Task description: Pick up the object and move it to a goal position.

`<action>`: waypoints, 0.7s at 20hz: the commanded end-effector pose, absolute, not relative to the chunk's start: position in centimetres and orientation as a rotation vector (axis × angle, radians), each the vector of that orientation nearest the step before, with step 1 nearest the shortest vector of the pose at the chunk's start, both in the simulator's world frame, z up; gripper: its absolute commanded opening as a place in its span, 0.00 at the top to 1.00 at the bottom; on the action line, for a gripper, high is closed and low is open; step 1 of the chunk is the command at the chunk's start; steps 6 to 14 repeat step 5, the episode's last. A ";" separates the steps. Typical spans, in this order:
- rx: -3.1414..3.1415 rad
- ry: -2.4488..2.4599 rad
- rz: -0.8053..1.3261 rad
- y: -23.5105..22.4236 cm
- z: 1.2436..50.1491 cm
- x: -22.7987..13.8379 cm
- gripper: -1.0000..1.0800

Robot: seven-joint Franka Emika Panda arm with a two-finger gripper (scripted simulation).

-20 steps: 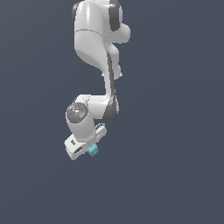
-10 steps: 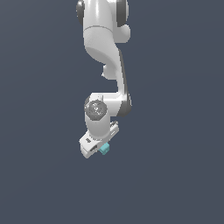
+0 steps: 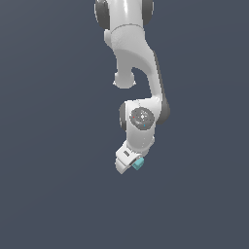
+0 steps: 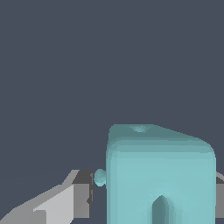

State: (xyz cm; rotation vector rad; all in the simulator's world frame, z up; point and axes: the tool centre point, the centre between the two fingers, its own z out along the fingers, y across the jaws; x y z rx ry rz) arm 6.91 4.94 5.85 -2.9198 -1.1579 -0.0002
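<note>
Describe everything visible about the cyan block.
The cyan block is a small, matte turquoise piece with rounded edges, an arched notch cut into one face, a small dimple on another and a tiny stub on its side. It sits at the gripper between the fingers, in the air against plain dark background, far smaller than the white arm.

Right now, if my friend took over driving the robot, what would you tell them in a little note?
Gripper: shut on the cyan block, which sits between the fingers.
Block: off any surface, held at the arm's tip in the exterior view, nothing else around it.
Done: the pick-up.
Left: carry it to the goal, which is not marked in either view, so I cannot say how far remains.
</note>
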 end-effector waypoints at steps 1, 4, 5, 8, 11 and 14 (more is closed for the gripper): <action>-2.922 -1.155 0.000 6.2 6.0 6.9 1.00; -2.922 -1.155 0.000 6.9 6.1 6.8 1.00; -2.922 -1.155 0.000 7.0 6.1 6.8 1.00; -2.922 -1.155 0.000 7.0 6.1 6.8 1.00; -2.922 -1.155 0.000 7.0 6.1 6.8 1.00; -2.922 -1.155 0.000 7.0 6.1 6.8 1.00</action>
